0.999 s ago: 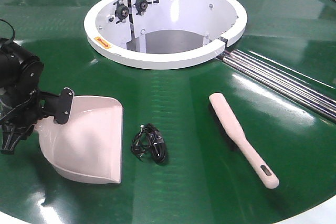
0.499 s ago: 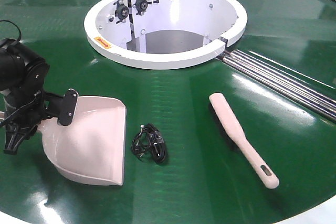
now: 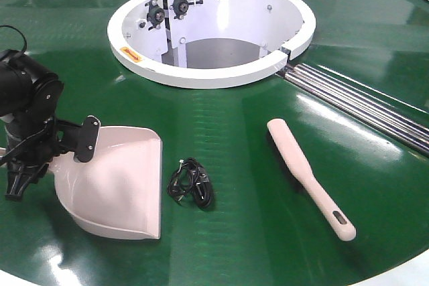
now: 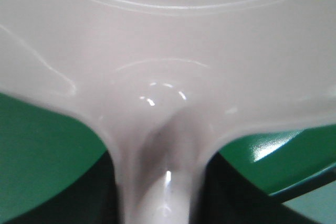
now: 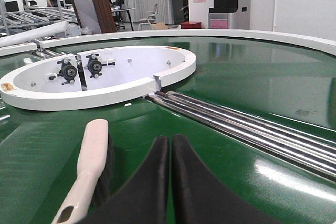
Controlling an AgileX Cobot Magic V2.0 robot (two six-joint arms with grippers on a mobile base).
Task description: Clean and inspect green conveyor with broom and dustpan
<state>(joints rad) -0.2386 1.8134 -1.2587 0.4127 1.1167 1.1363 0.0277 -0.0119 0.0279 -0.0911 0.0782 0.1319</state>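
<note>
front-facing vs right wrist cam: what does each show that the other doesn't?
Front-facing only: the pale pink plastic dustpan, held at its handle by the left gripper, and a tangled black cable lying just off its front lip. Right wrist only: the right gripper, closed with nothing in it, plus a room with shelving and chairs beyond the conveyor. Both: the long beige plastic broom lying on the glossy green conveyor belt, the white ring-shaped housing and the silver roller rods.
</note>
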